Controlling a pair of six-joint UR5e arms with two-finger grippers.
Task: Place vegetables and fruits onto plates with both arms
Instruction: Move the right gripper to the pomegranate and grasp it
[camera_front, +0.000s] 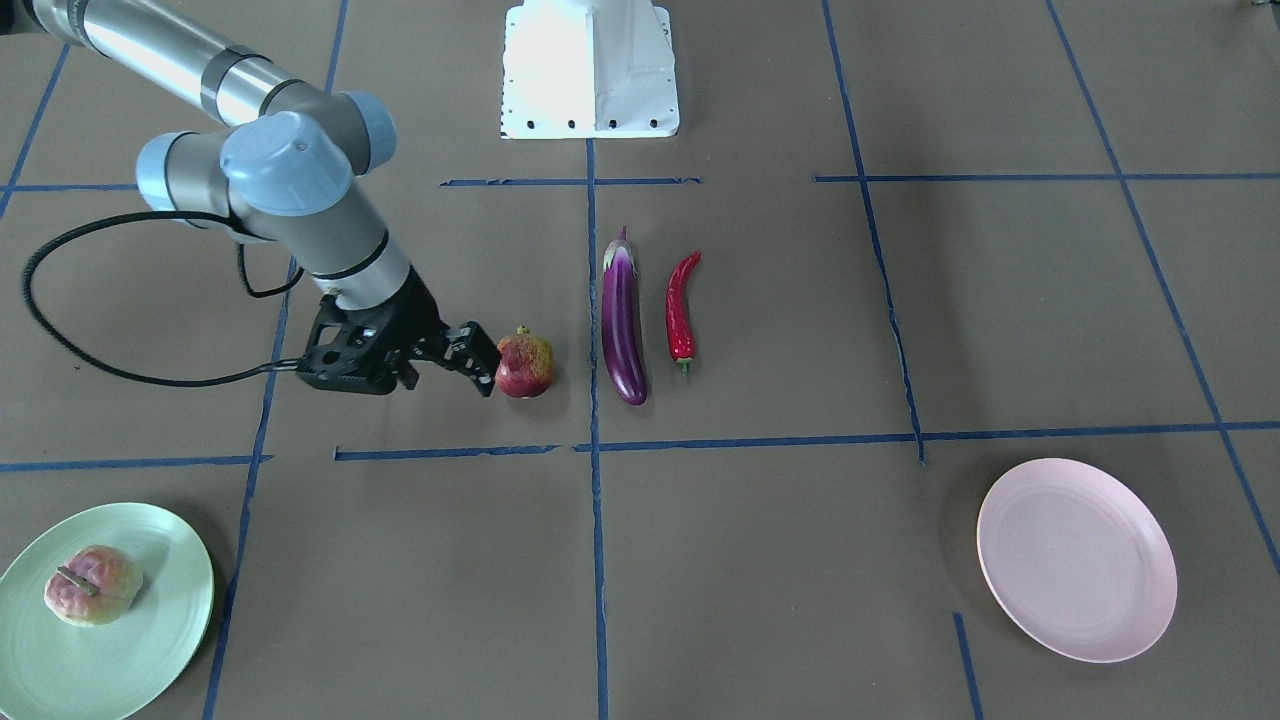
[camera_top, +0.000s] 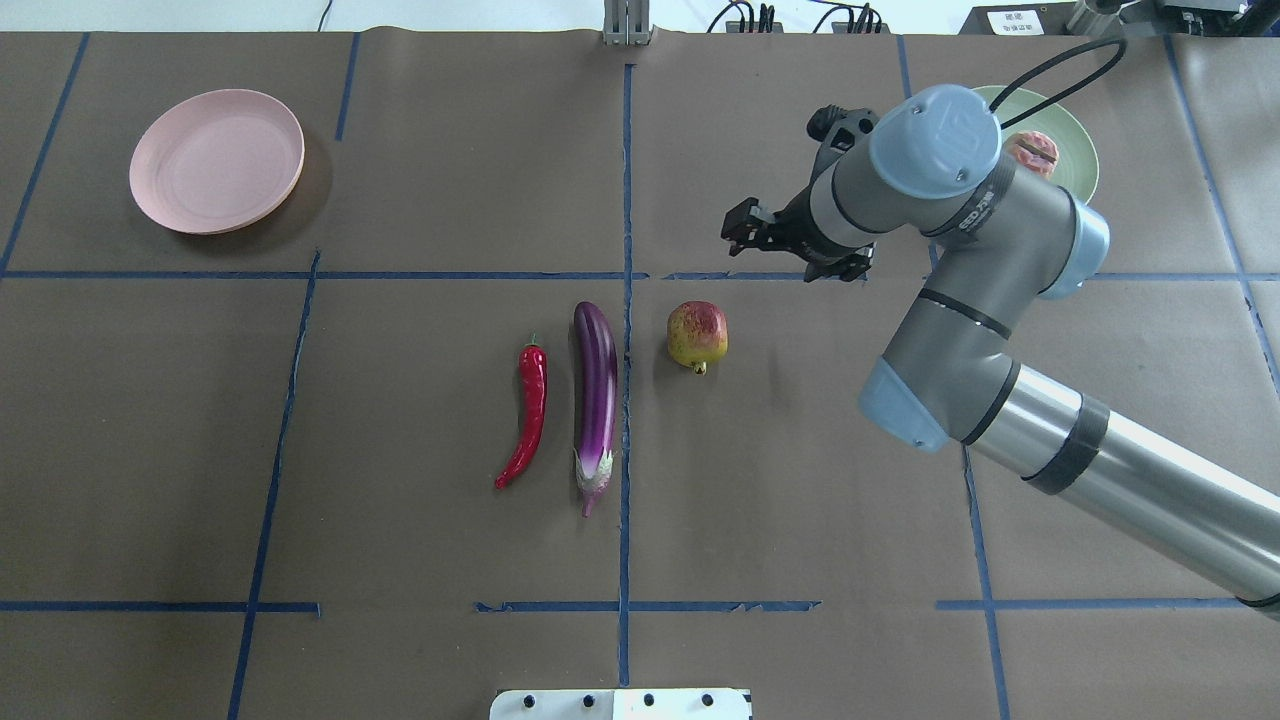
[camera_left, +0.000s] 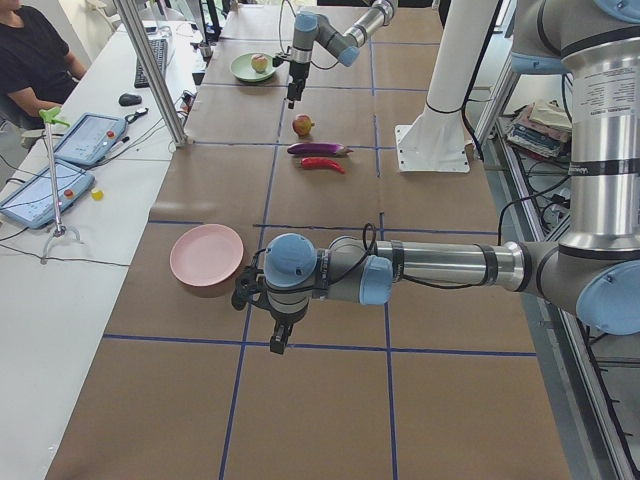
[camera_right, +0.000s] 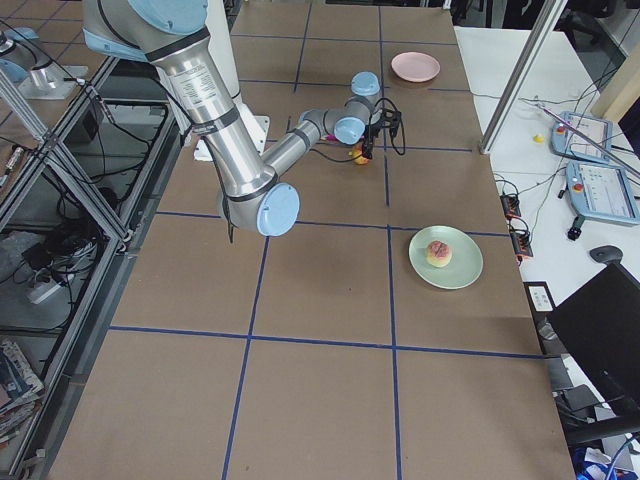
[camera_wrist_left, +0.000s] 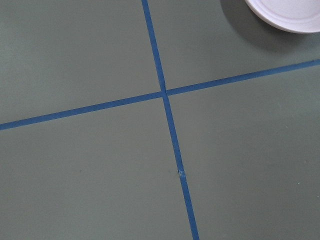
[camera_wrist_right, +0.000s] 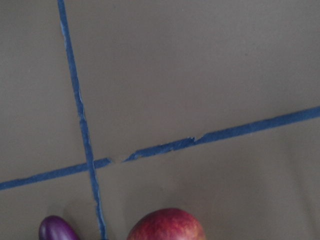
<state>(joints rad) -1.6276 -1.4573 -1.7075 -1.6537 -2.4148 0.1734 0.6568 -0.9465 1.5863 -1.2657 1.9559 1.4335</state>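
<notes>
We see a table (camera_front: 800, 600) covered in brown paper and marked with blue tape lines (camera_front: 596, 560). The right arm (camera_front: 320, 230) reaches over the table's middle. The right gripper (camera_front: 452, 378) hangs above the surface just beside a pomegranate (camera_front: 525, 365), on the side toward the mint green plate (camera_front: 175, 560). Its jaws are spread and hold nothing. In the front-facing view one fingertip (camera_front: 487, 378) overlaps the fruit's edge, but the overhead view shows the gripper apart from the fruit, not around it. The right wrist camera looks down on the paper, with the pomegranate's top and the eggplant's tip at its lower edge.

The pomegranate rests on the table, red and yellow-green, its small crown toward the robot. Beside it lies a long purple eggplant (camera_front: 622, 325), its stem cap pointing toward the white base block (camera_front: 590, 70). Just past the eggplant lies a red chili pepper (camera_front: 682, 308), parallel to it and not touching. A peach (camera_front: 92, 585) sits on the mint green plate, on the robot's right at the table's far side. The pink plate (camera_front: 1075, 560) lies on the robot's left, also far out, well apart from the vegetables.

The left arm (camera_left: 440, 265) shows only in a side view, stretched high over the table. The left gripper (camera_left: 277, 340) is near the pink plate, and we cannot tell whether it is parted or closed. Its wrist camera shows a tape crossing and the plate's rim in one corner.
</notes>
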